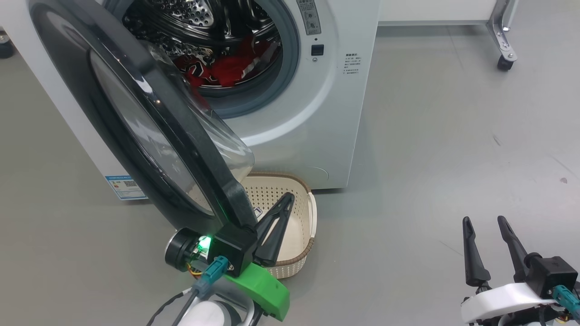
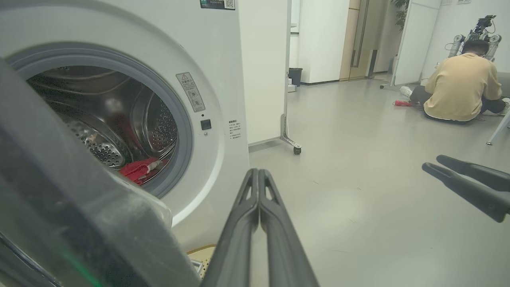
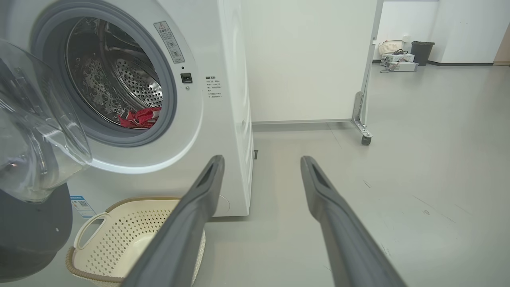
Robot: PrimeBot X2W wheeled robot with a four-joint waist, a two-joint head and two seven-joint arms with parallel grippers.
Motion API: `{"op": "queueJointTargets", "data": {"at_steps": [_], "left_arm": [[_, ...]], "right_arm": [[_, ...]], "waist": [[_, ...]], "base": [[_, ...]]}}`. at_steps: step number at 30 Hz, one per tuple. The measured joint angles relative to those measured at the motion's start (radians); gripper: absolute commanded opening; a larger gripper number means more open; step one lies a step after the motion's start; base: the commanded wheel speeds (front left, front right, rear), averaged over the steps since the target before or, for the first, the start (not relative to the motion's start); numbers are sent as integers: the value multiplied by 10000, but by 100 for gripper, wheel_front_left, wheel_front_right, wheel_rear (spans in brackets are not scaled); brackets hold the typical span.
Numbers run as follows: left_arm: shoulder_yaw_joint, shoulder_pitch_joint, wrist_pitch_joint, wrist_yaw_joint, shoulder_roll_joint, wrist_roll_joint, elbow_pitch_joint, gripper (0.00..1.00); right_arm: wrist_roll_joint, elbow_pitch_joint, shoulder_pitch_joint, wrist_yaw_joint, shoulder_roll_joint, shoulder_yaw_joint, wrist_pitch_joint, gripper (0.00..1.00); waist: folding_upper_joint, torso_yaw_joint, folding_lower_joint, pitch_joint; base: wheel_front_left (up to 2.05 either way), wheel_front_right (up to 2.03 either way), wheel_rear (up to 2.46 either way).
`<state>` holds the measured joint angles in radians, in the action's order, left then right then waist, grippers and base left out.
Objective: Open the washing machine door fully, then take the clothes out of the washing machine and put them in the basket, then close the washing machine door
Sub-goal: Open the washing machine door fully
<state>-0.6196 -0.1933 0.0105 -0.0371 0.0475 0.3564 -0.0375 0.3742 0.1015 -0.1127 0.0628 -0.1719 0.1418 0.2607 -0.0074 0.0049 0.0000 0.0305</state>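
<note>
The white washing machine (image 1: 335,104) stands with its glossy black door (image 1: 136,117) swung out toward me, glass bowl bulging inward. The red clothes (image 1: 229,68) lie at the bottom of the steel drum, also seen as clothes (image 3: 139,117) and clothes (image 2: 137,169). The cream basket (image 1: 308,213) sits on the floor under the door's free edge. My left gripper (image 1: 288,198) is shut, empty, just inside that edge, its fingers (image 2: 247,223) pressed together over the basket (image 3: 119,239). My right gripper (image 1: 484,220) stands open and empty, well to the right, fingers (image 3: 199,207) spread.
A white partition on a caster foot (image 1: 504,61) stands right of the machine. A person (image 2: 458,87) sits on the floor far across the room. A dark bin and boxes (image 3: 402,56) stand by the far wall. Grey floor (image 1: 453,158) lies open on the right.
</note>
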Motion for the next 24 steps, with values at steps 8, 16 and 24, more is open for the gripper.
{"op": "queueJointTargets", "data": {"at_steps": [8, 16, 24], "left_arm": [[136, 6, -161, -474, 0, 221, 418, 0], [240, 5, -182, -627, -2, 487, 616, 0], [303, 4, -180, -669, -4, 571, 792, 0]], "right_arm": [[-81, -2, 4, -48, 65, -69, 2, 100], [-104, -31, 8, -104, 125, -253, 2, 100], [-165, -63, 23, -169, 148, -416, 2, 100]], "waist": [[0, -16, 0, 113], [0, 16, 0, 242], [0, 211, 0, 396]], "base": [[0, 0, 0], [0, 0, 0], [0, 0, 0]]}}
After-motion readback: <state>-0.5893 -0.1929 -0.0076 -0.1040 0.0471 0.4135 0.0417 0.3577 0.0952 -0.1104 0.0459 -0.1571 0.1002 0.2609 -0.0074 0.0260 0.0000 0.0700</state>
